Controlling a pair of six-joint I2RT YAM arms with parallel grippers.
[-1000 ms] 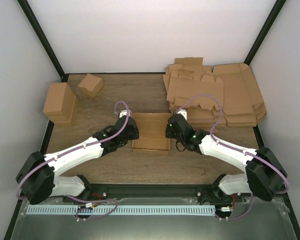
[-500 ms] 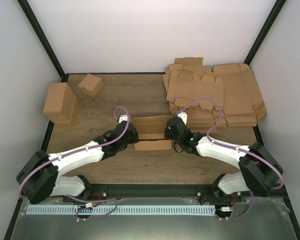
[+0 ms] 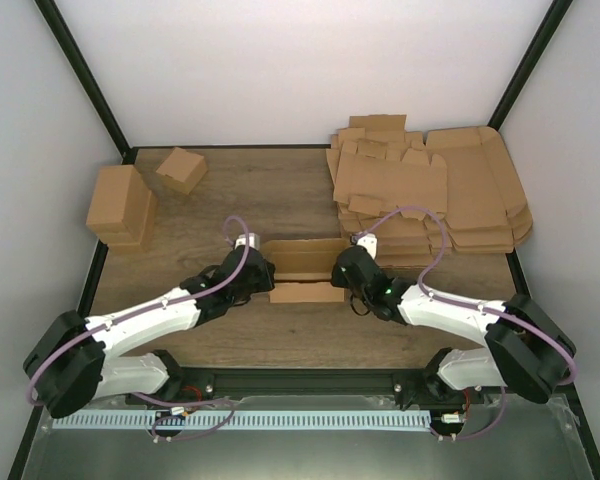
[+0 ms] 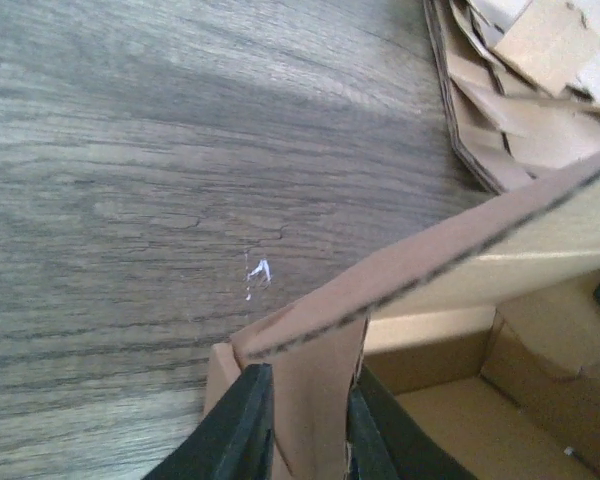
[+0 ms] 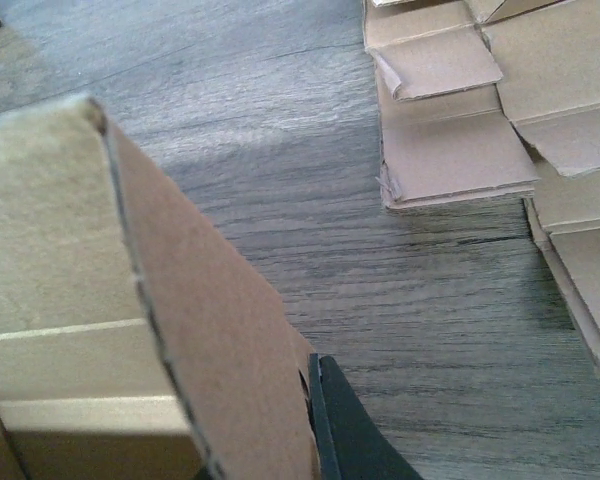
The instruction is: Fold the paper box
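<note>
paper box (image 3: 305, 266), brown, half-folded tray, walls raised

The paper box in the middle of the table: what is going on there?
Two robot arms are shaping the paper box. The left gripper is opening around one end wall, letting go of it; the right gripper grips the opposite end. The box is partly folded, walls raised, top open.
</note>
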